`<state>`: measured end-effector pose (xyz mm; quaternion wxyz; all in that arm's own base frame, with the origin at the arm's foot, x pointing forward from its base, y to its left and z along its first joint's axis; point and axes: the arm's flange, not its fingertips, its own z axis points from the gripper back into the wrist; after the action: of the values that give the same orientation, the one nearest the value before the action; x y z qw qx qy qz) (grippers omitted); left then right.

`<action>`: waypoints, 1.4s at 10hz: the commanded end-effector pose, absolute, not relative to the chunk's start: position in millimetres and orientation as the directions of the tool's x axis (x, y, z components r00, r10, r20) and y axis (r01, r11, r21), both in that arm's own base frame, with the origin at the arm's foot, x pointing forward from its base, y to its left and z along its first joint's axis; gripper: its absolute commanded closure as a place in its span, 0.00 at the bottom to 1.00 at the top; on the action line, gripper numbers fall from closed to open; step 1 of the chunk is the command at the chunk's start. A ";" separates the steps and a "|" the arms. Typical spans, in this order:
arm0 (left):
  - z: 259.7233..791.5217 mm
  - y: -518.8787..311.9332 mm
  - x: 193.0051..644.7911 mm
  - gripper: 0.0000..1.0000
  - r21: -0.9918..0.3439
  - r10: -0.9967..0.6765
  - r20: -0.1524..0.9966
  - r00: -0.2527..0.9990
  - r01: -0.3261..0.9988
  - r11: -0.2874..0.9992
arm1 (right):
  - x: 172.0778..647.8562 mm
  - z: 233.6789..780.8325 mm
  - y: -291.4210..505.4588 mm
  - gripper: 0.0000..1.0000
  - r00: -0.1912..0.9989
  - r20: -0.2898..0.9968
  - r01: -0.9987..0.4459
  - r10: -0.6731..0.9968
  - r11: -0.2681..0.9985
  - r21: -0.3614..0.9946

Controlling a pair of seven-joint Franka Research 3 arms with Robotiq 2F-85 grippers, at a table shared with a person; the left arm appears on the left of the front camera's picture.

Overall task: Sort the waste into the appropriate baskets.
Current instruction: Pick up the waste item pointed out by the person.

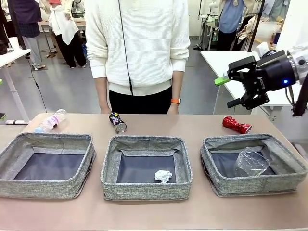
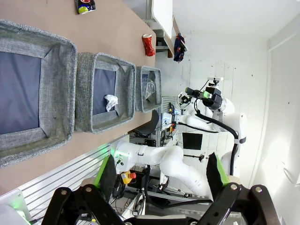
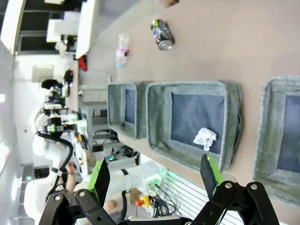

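Three grey woven baskets stand in a row: left (image 1: 48,188), middle (image 1: 144,188), right (image 1: 260,185). A crumpled white paper ball (image 1: 163,176) lies in the middle basket. In the right basket lies a clear plastic cup (image 1: 251,162). Behind the baskets on the table lie a crushed red can (image 1: 236,124), a dark printed can (image 1: 117,122) and a clear bottle (image 1: 51,121). My right gripper (image 1: 227,92) hangs open and empty, high above the table's right end. My left gripper (image 2: 161,176) is open and empty, off the table's left end.
A person in a white sweater (image 1: 139,48) stands at the far edge, hands down by the table. A white table (image 1: 226,60) stands behind at the right. Bare brown tabletop (image 1: 183,122) lies behind the baskets and in front of them.
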<state>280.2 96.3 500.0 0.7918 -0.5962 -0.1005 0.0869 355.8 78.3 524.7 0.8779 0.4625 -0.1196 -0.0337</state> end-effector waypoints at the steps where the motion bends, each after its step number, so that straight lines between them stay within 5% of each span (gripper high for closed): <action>1: 500.7 95.1 279.3 0.00 -0.965 0.256 0.077 0.964 0.008 0.261 | 354.9 529.4 78.7 0.00 0.970 0.166 -0.035 -0.176 0.576 0.816; 14: 500.7 95.1 279.3 0.00 -0.965 0.256 0.077 0.964 0.008 0.261 | 354.9 529.4 78.7 0.00 0.970 0.166 -0.035 -0.176 0.576 0.816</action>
<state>280.2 96.3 500.0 0.7918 -0.5962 -0.1005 0.0869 355.7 78.2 524.7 0.8778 0.4626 -0.1193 -0.0338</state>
